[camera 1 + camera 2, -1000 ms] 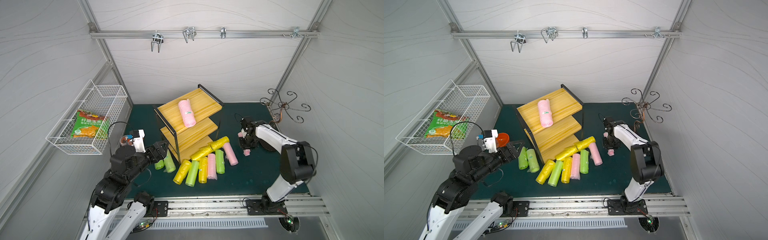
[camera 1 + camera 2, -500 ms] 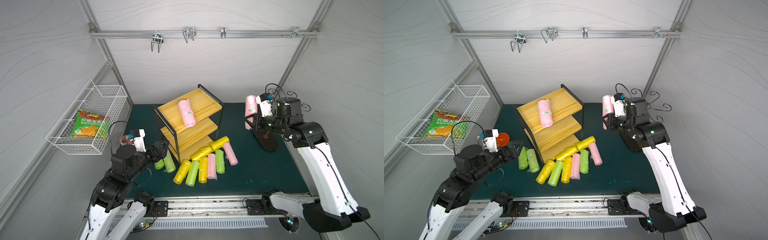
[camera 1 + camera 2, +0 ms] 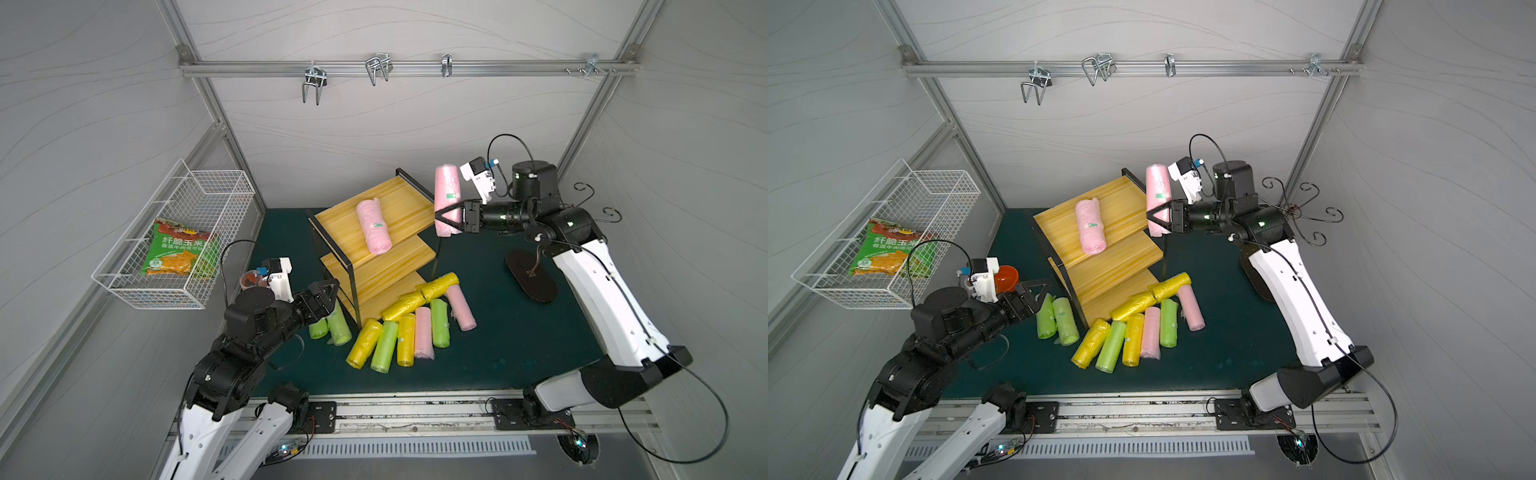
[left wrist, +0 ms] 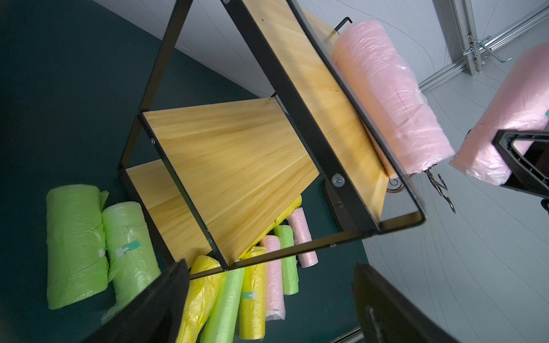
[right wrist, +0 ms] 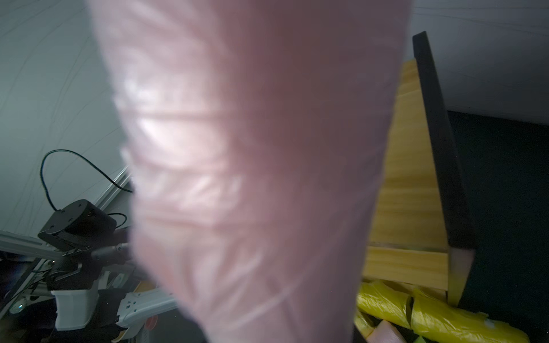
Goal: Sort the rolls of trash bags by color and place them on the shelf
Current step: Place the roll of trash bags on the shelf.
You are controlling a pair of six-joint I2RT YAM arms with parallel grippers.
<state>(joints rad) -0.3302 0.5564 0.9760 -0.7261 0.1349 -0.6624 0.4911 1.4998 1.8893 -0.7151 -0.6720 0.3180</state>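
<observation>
Right gripper rose with a pink roll clamped upright, just beside shelf top tier; left gripper hung wide open, empty, near green rolls.

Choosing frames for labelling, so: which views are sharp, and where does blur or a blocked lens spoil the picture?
Both top views: sharp, evenly lit. Left wrist view: shelf crisp, slight sheen on the pink roll on top. Right wrist view: the held pink roll fills most of it, blurred and dim; shelf edge beside it soft.
</observation>
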